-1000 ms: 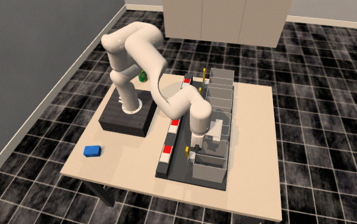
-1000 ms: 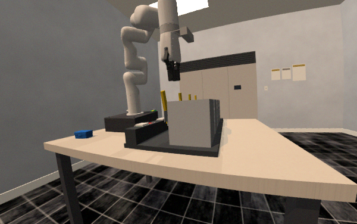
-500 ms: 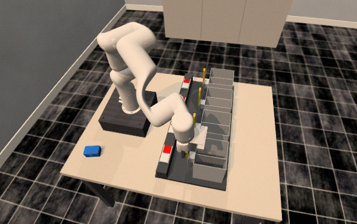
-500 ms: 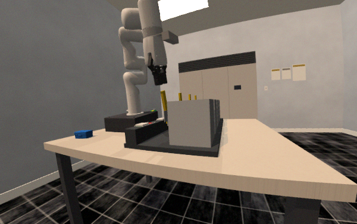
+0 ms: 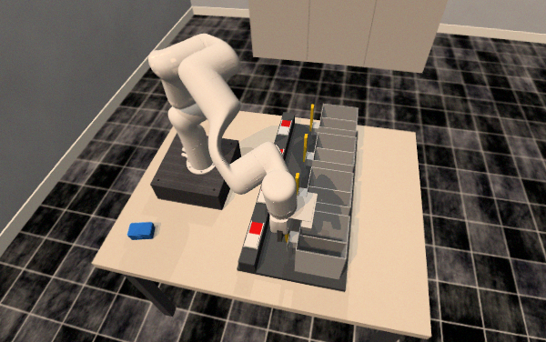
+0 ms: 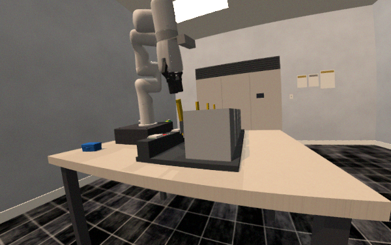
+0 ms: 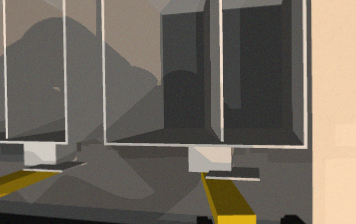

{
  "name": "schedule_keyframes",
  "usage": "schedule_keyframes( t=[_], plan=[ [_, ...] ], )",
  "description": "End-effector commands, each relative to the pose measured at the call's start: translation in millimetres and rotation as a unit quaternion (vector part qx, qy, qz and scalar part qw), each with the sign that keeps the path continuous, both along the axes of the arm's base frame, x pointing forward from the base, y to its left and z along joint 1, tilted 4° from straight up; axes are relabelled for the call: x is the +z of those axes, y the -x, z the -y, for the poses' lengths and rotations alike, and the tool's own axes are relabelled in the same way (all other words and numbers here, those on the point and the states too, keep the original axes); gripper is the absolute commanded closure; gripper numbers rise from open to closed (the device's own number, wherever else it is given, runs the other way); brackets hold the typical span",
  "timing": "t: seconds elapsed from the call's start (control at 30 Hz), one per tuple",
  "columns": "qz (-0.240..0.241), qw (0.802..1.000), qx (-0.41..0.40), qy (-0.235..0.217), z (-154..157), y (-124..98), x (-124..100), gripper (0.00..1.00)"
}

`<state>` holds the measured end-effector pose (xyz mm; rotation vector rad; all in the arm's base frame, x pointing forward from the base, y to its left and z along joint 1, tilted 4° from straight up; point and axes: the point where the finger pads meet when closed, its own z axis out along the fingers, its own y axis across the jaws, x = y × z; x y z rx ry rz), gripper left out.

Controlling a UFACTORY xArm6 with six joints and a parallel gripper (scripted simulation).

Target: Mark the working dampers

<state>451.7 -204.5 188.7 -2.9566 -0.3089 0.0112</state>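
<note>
Hovering, part-open claw [image 5: 283,236] [image 6: 175,87] [image 7: 252,220] holding nothing, fingertips cropped in wrist view

Four yellow levers [image 5: 312,118] [image 6: 179,110] [image 7: 232,200], apparently four dampers [image 5: 320,265] [image 6: 208,135] [image 7: 205,145].

Nearest yellow lever [image 5: 287,238] [image 6: 179,110] [image 7: 231,197] stands upright below the gripper [image 5: 283,236] [image 6: 176,89], in line for a straight descent. Duct boxes [image 5: 320,264] [image 6: 208,135] [image 7: 200,145] wall off one side; opposite, an open lane runs between levers and slider rail [image 5: 247,258] [image 6: 143,148].
</note>
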Motion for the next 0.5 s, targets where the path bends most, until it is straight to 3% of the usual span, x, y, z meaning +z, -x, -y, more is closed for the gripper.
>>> schedule_keyframes(
  t=[0.0,0.47],
  plan=[
    [0.002,1.0,0.0,0.001,0.2,-1.0,-0.1,0.61],
    [0.002,1.0,0.0,0.001,-2.7,-0.8,-18.2,0.61]
  ],
)
